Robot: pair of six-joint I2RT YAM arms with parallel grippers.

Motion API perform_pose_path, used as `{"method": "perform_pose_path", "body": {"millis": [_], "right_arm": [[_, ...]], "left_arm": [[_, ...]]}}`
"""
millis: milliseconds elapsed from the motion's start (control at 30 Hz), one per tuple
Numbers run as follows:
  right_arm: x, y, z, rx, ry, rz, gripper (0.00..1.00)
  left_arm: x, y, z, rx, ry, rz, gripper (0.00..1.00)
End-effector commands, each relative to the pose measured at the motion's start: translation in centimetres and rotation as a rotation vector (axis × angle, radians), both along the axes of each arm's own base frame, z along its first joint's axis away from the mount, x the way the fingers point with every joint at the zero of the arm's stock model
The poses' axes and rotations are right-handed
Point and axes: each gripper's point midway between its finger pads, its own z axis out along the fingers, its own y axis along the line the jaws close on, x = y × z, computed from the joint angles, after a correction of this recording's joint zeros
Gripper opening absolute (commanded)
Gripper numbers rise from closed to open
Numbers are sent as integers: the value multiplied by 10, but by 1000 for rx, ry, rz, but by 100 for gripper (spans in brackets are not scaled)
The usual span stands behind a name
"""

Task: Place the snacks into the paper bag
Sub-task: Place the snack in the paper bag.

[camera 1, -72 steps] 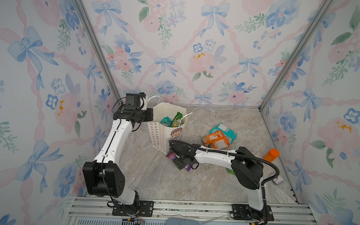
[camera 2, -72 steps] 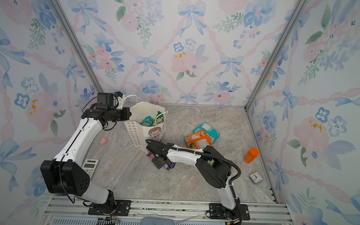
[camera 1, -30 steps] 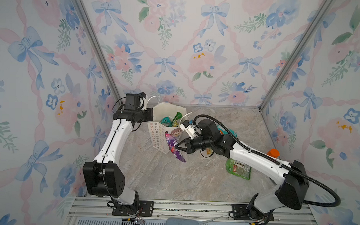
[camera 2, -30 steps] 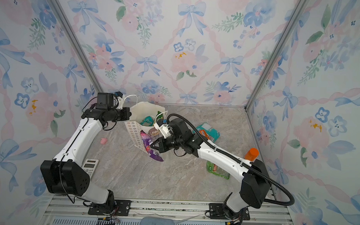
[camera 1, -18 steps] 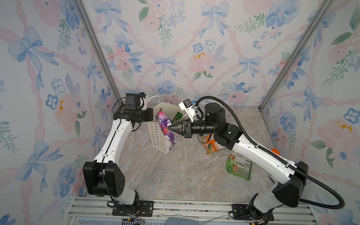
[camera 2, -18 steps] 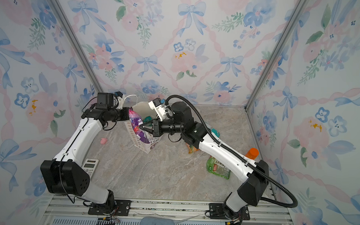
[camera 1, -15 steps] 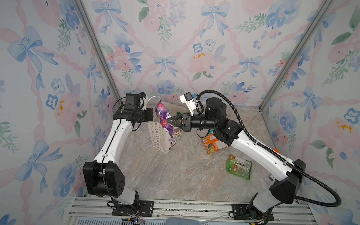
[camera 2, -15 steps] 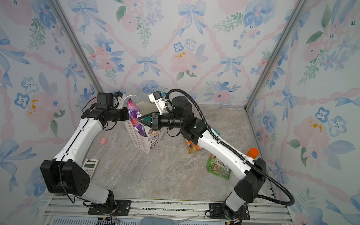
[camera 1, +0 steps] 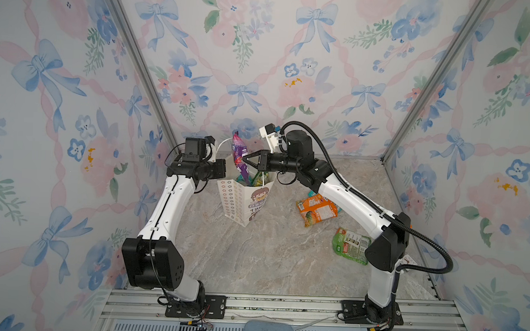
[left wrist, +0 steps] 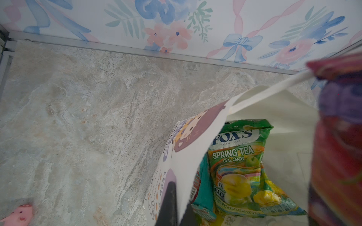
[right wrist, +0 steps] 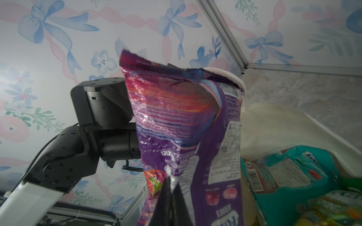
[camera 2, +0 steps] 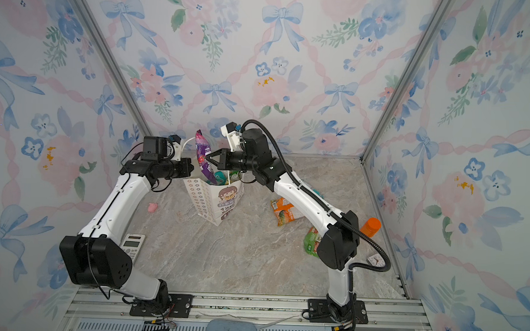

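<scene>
We are in the middle of a drop-off. The right gripper is pinched tight on a purple pouch. The pouch stands upright over the open mouth of the paper bag, with its lower end at or just inside the rim in both top views. The left gripper is closed on the bag's side wall at the rim, which keeps the mouth spread (the left wrist view shows the paper running between its jaws). A green candy pouch and a teal pouch already lie inside.

As we judge it, the next move is small. The right arm should ease the pouch a little deeper and then open so it slides down beside the others, clear of the white cord handle close by. The left grip should hold until then. The task is not finished, since an orange pouch and a green packet wait on the table under the right arm.
</scene>
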Motion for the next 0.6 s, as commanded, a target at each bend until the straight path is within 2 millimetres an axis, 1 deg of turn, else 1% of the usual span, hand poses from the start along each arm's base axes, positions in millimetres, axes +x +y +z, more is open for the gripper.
{"method": "perform_pose_path", "body": {"millis": [0,167,300,400,567], "right_arm": [[8,-17,6,-57,-74,-77,0],[8,-31,-14,-139,-78,-128,0],[7,-40,-25,-178,-76,-151,0],[3,-45,-23,-174,-88,-162,0],[-2,-52,-6,-151,-134,-174,0]], "left_arm": [[4,-1,3,-7,-25,-10,0],[5,-1,2,-7,-22,-10,0],[5,0,2,-4,-23,-9,0],[5,0,2,-5,-22,-9,0],[5,-1,2,-4,-23,-10,0]]}}
